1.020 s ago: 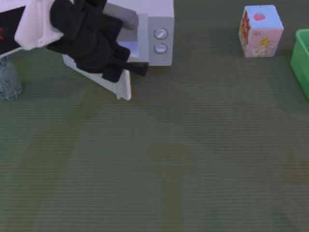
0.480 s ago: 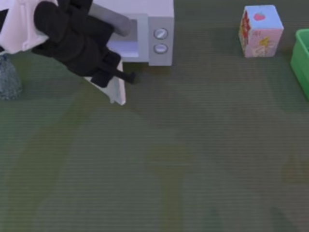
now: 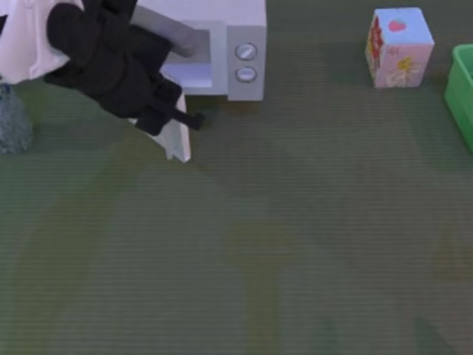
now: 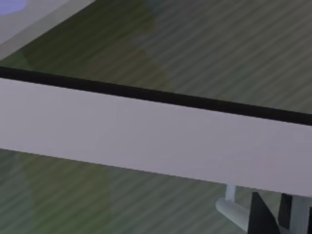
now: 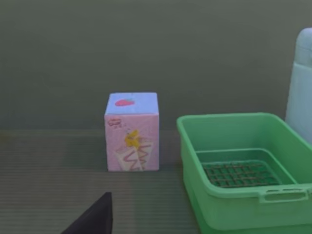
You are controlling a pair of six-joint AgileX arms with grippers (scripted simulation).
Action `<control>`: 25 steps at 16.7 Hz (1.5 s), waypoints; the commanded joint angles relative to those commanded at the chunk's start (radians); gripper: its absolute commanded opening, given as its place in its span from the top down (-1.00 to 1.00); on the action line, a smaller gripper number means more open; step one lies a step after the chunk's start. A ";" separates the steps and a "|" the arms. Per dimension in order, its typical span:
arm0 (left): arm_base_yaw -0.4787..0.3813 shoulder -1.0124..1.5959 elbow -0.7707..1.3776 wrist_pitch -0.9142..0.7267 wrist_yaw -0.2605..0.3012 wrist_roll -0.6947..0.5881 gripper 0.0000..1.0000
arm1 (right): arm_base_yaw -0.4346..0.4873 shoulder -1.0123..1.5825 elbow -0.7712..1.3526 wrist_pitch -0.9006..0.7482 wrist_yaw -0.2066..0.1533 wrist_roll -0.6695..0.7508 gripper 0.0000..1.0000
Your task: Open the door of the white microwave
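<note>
One door (image 3: 179,139) ajar, edge toward viewer

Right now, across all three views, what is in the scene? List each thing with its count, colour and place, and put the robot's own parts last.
white microwave: one, white with two silver knobs, far edge of the table, left of centre.
door: one, white, swung partly open from the microwave's left side, its cavity exposed.
strawberry carton: one, pastel pink and blue, far right part of the table.
basket: one, green, right edge of the table beside the carton.
pale object: one, whitish, behind the basket; kind unclear.
grey speckled object: one, left edge of the table; kind unclear.
table: one, green mottled surface.
left gripper: one, black, at the door's free edge.
right gripper: one, dark tip only, parked away from the carton.
</note>
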 joint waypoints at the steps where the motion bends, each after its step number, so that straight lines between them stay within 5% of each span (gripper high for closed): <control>1: 0.000 0.000 0.000 0.000 0.000 0.000 1.00 | 0.000 0.000 0.000 0.000 0.000 0.000 -1.00; 18: 0.000 0.000 0.000 0.000 0.000 0.000 1.00 | 0.000 0.000 0.000 0.000 0.000 0.000 -1.00; 25: 0.040 -0.027 -0.034 -0.016 0.059 0.106 1.00 | 0.000 0.000 0.000 0.000 0.000 0.000 -1.00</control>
